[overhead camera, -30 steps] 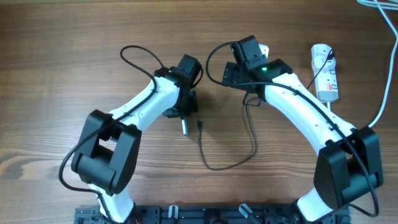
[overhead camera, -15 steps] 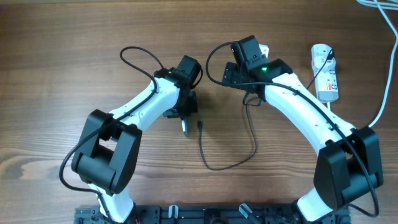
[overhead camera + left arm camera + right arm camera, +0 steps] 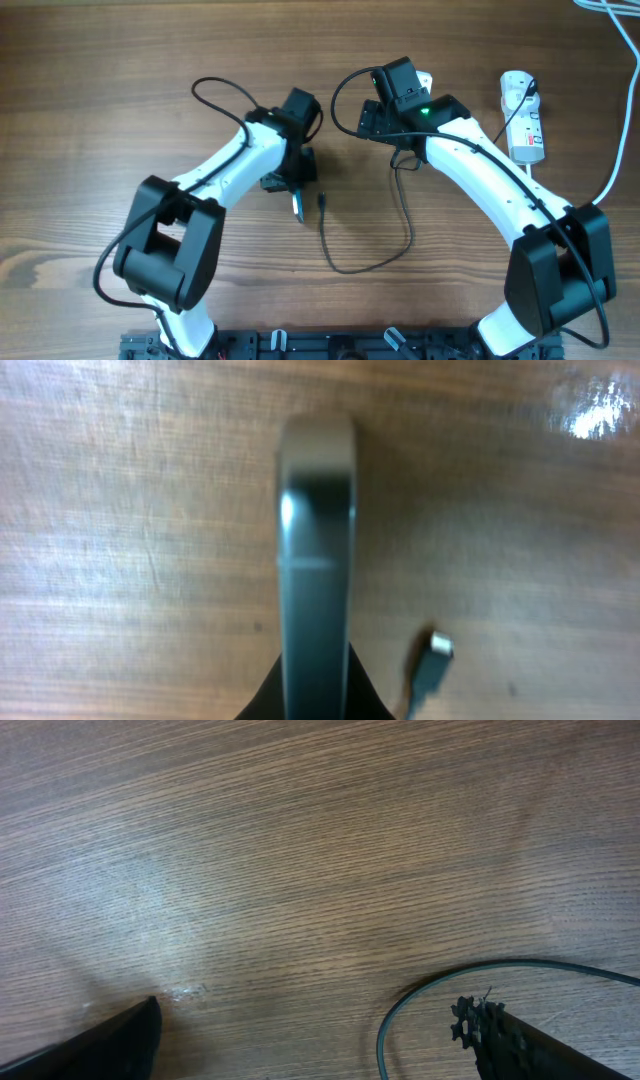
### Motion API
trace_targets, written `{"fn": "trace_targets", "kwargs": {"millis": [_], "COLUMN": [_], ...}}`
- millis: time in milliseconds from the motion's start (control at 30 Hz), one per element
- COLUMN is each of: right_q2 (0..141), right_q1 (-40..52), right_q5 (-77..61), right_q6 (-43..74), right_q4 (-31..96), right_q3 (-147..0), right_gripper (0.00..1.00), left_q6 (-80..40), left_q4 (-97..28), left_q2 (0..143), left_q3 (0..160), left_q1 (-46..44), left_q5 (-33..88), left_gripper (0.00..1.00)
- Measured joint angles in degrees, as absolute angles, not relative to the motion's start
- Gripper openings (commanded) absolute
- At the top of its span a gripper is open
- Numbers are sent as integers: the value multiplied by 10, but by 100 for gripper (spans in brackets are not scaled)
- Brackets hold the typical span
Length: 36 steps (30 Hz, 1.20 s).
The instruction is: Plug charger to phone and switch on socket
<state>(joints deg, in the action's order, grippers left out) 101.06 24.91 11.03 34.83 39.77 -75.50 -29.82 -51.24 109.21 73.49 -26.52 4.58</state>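
Note:
My left gripper (image 3: pixel 291 183) is shut on the phone (image 3: pixel 298 206), which it holds on edge just above the table. The left wrist view shows the phone's narrow grey side (image 3: pixel 315 560) running up between the jaws. The charger's metal-tipped plug (image 3: pixel 436 652) lies on the wood just right of the phone. From that plug (image 3: pixel 323 200) the thin black cable (image 3: pixel 352 268) loops down and back up under my right arm. My right gripper (image 3: pixel 310 1020) is open and low over bare wood, with a curve of the cable (image 3: pixel 400 1000) near its right finger. The white socket (image 3: pixel 524 120) lies at the far right.
A thick white lead (image 3: pixel 625 100) runs down the table's right edge from the top corner. A black plug (image 3: pixel 527 92) sits in the socket's upper end. Both arm bases stand at the front edge.
The left jaws have tightened a little on the phone, and the left arm has shifted very slightly. The right arm and the cable have not moved.

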Motion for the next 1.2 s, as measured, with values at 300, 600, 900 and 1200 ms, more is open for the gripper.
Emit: {"fn": "trace_targets", "kwargs": {"millis": [300,600,900,1200], "right_q2": [1011,1011,1011,1011], "right_q1": [249,249,249,249], "right_q5": [110,110,110,110], "right_q6": [348,348,348,348], "right_q4": [398,398,398,398], "right_q3": [-755,-755,-755,-755], "right_gripper": [100,100,100,100], "left_q6": [-286,-354,-372,-356], "left_q4": [-565,-695,-799,-904], "left_q2": [1093,1093,1093,1093], "left_q3": [802,803,803,804], "left_q1": [-116,-34,-41,-55], "left_q5": [420,664,804,827], "left_gripper": [4,4,4,4]}}
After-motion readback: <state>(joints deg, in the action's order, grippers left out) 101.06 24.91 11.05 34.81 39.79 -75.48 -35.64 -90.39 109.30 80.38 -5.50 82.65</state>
